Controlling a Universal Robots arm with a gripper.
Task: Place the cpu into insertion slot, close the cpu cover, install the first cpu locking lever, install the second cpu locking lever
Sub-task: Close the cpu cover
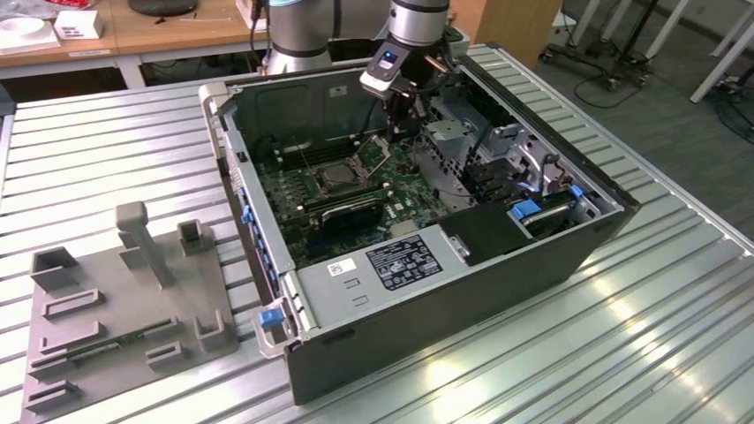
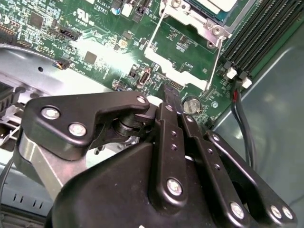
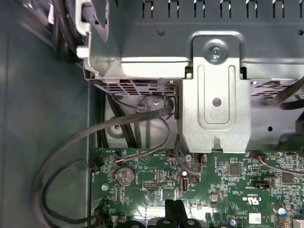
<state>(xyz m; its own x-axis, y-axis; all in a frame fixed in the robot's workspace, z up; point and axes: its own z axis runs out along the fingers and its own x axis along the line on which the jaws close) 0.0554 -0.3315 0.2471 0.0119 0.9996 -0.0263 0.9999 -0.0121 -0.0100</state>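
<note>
Gripper (image 2: 167,91) fingers are pressed together, holding nothing, tips poised just over the green motherboard (image 2: 104,19); this is probably a narrow pusher, not a grasp. Just toward the exterior view's left of them, the cpu (image 2: 216,4) lies in the insertion slot (image 1: 335,183), the cpu cover (image 2: 190,19) standing open beside it, wire locking levers (image 2: 213,61) seemingly unlatched.

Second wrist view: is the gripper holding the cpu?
No. The gripper is shut with nothing between its fingers, its tips over the green motherboard beside the coin cell.
</note>
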